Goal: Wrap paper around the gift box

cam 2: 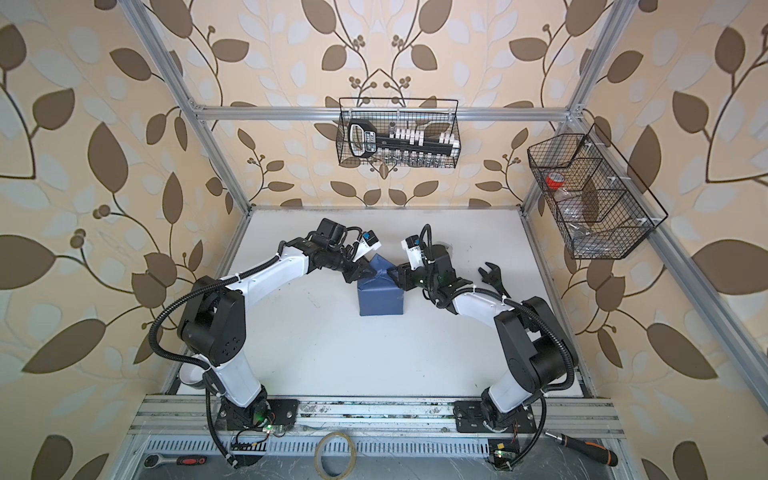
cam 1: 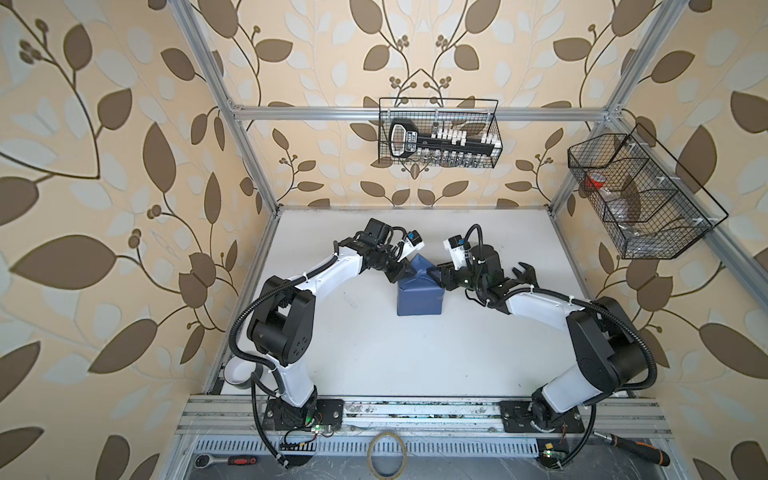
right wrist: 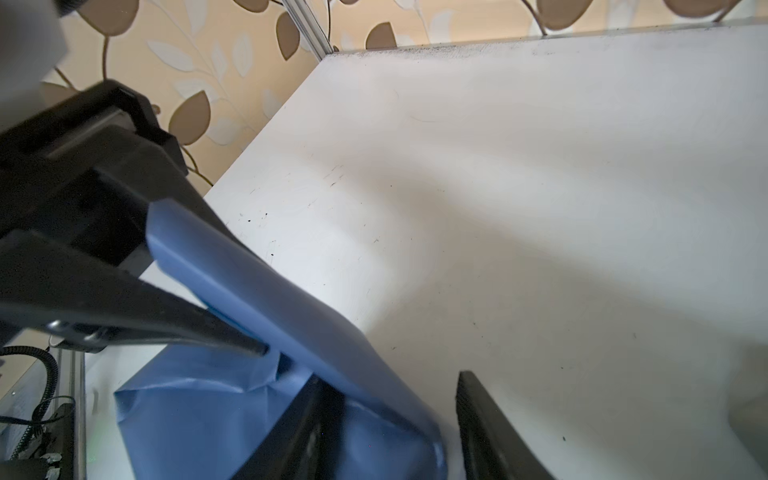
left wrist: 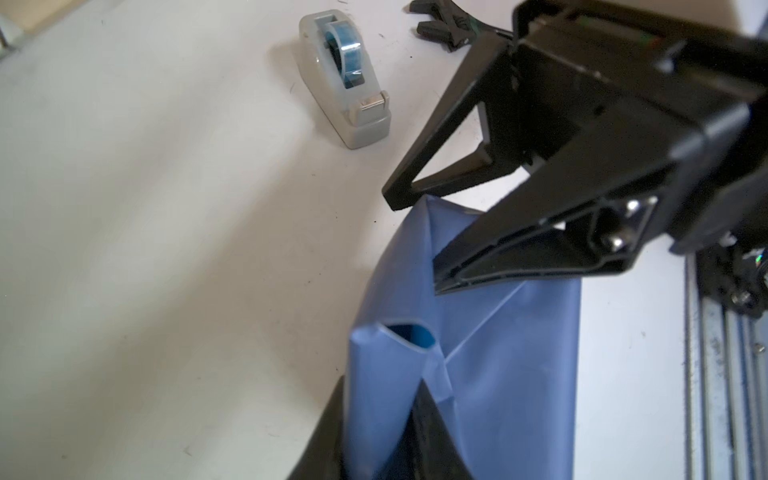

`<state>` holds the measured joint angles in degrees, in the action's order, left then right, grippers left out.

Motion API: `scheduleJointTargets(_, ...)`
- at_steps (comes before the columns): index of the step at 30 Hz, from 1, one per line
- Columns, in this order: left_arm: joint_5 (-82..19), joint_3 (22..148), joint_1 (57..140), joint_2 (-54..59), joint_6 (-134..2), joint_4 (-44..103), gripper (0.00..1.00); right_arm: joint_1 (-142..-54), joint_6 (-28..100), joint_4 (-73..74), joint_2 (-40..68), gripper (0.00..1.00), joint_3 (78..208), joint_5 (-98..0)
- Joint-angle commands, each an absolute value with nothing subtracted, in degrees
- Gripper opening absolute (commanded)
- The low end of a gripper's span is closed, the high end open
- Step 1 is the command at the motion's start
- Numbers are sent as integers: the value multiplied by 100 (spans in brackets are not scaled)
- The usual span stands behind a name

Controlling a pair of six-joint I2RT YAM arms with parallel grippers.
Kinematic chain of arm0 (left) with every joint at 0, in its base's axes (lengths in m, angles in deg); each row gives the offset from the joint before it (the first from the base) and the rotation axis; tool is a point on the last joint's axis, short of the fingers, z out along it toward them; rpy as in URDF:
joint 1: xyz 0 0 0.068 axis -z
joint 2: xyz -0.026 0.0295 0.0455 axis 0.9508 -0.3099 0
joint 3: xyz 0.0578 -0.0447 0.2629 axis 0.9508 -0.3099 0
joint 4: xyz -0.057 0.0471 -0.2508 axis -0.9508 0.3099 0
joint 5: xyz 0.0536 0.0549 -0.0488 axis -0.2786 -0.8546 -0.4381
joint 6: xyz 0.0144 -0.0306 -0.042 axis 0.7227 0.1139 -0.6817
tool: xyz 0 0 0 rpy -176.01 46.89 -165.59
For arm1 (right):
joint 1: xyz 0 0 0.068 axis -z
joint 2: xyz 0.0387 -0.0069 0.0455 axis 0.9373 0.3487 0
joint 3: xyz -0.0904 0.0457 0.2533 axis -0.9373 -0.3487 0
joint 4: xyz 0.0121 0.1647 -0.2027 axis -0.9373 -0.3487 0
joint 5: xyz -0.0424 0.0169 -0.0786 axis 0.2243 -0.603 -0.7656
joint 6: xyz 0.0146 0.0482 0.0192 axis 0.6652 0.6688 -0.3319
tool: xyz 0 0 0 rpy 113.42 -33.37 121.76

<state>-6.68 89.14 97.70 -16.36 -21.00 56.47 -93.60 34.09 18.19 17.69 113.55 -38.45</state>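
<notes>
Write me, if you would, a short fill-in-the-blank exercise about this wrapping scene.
1. The paper is ___ in colour.
2. The left claw pinches a flap of ___.
3. The right claw stands ___ astride the paper's peak.
4. The black tool lying near the right claw is a ___.
Missing words: blue; paper; open; wrench.
</notes>
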Motion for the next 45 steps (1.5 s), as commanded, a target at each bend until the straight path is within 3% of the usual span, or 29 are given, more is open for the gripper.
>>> scheduleJointTargets(1, -400, 9054, 9757, -1650, -1578, 5856, 18, -9393, 3120, 1193, 1762, 51, 11357, -3963)
scheduleJointTargets(15, -462, 9037, 9755, -1668, -985, 5980, 0, -9214, 1957, 469, 1420, 65, 11909, -3607)
scheduleJointTargets(19, -404, 9008, 9756, -1679, -865, 5958, 0, -8957, 1396, 375, 1614, 62, 12132, -2738)
scheduleJointTargets(24, -412, 8924, 9752, -1660, -725, 5901, 0, -8863, 817, 222, 2126, 52, 12481, -1792)
scheduleJointTargets(31, -414, 8923, 9743, -1677, -726, 5881, 0, -8937, 227, -271, 2431, 54, 12767, -1662)
scheduleJointTargets(40, -368, 8963, 9735, -1706, -753, 5907, 0, -8921, -235, -74, 2645, 22, 12863, -1562)
scheduleJointTargets(45, -291, 8961, 9726, -1679, -808, 5878, 3, -8894, -366, 132, 2543, 13, 12761, -1440)
